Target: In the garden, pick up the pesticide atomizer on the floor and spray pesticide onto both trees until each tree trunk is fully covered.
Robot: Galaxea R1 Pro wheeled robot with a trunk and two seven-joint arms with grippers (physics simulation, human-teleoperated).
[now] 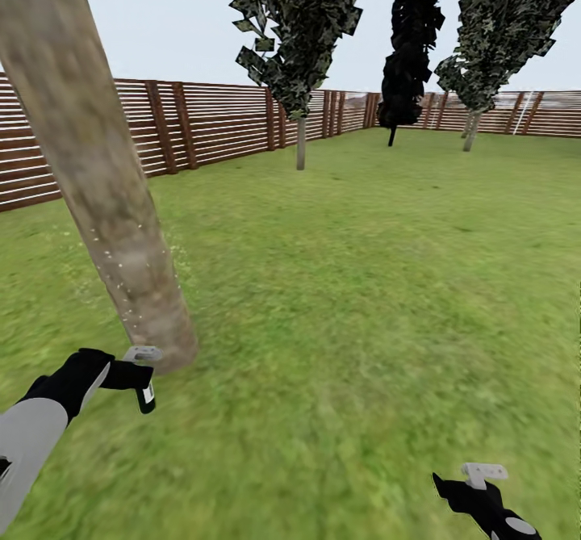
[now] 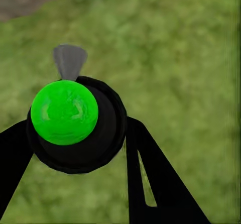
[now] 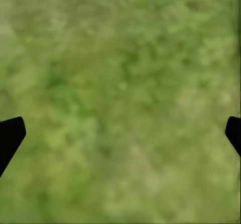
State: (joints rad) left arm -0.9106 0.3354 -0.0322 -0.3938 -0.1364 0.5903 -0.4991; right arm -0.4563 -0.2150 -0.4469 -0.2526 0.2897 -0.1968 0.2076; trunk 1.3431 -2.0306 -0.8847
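Atomizer (image 1: 144,380) sits in our left gripper (image 1: 129,375), whose jaws are clenched on its black body; its grey trigger head points at the base of the near trunk (image 1: 97,177), just beside it but not touching. In the left wrist view we look down on the bottle, with its green spot (image 2: 64,112) on top and a black finger (image 2: 150,179) against either side, over grass (image 2: 181,58). The trunk leans up to the left and carries tiny white specks along its lower part. Our right gripper (image 1: 472,487) hangs low over the lawn (image 1: 363,282), well apart from the bottle; its jaws are released, the fingertips (image 3: 10,136) spread wide with nothing but grass between them. Farther off, more trees (image 1: 300,48) stand near the slatted fence (image 1: 218,120).
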